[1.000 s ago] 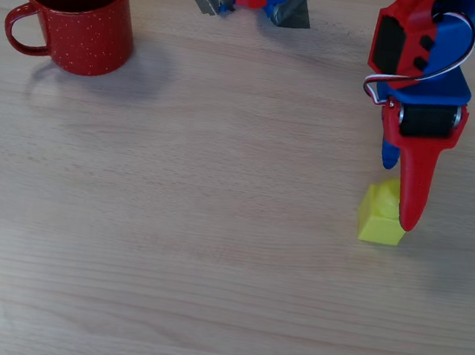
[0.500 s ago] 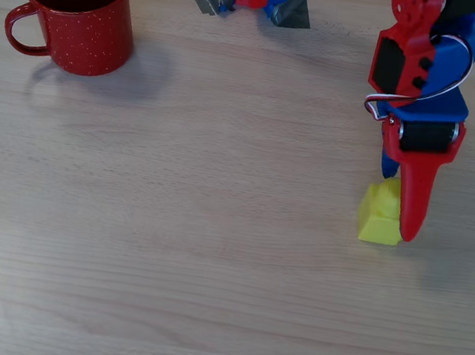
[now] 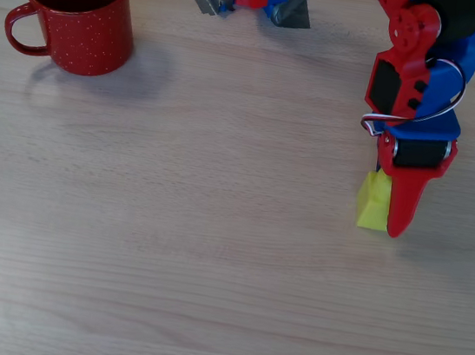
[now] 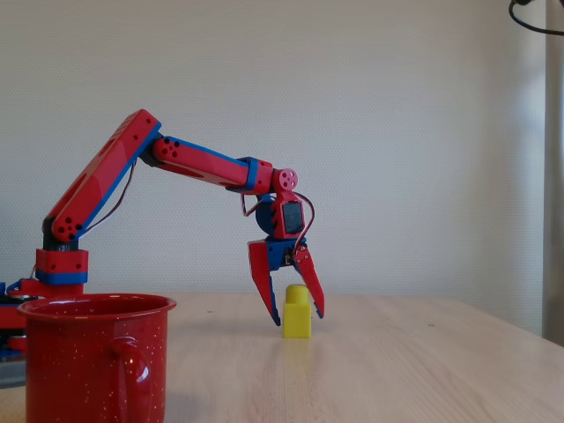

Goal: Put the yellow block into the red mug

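Overhead view: the mug (image 3: 77, 9) stands at the table's (image 3: 208, 270) far left corner, handle pointing left. The block (image 3: 373, 202) sits right of centre, the gripper (image 3: 383, 216) down over it.

Fixed view: the gripper (image 4: 295, 319) straddles the block (image 4: 297, 311), jaws spread either side, not visibly pinching. The mug (image 4: 95, 357) stands nearest the camera.

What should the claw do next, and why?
Probably close. In the fixed view the claw stands open with a finger on each side of the yellow block, which sits on the table; the red mug is far off.
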`<act>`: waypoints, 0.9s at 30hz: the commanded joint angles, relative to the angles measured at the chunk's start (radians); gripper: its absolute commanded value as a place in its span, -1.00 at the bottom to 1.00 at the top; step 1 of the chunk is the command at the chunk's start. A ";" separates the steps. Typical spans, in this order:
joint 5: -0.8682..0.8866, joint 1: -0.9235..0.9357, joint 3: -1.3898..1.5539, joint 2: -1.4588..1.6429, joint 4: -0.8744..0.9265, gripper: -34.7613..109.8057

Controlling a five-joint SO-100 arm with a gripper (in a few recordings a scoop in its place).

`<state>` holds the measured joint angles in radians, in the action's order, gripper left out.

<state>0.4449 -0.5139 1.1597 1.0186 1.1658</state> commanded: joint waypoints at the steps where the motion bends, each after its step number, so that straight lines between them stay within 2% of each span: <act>1: 0.025 -0.011 -0.040 0.054 -0.011 -0.25; 7: 0.014 -0.008 -0.048 0.049 -0.026 -0.51; 19: -0.023 0.041 -0.100 0.103 0.052 -0.52; 27: -0.109 0.083 -0.140 0.210 0.124 -0.52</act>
<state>0.3451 -0.4357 1.1045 1.0431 1.2671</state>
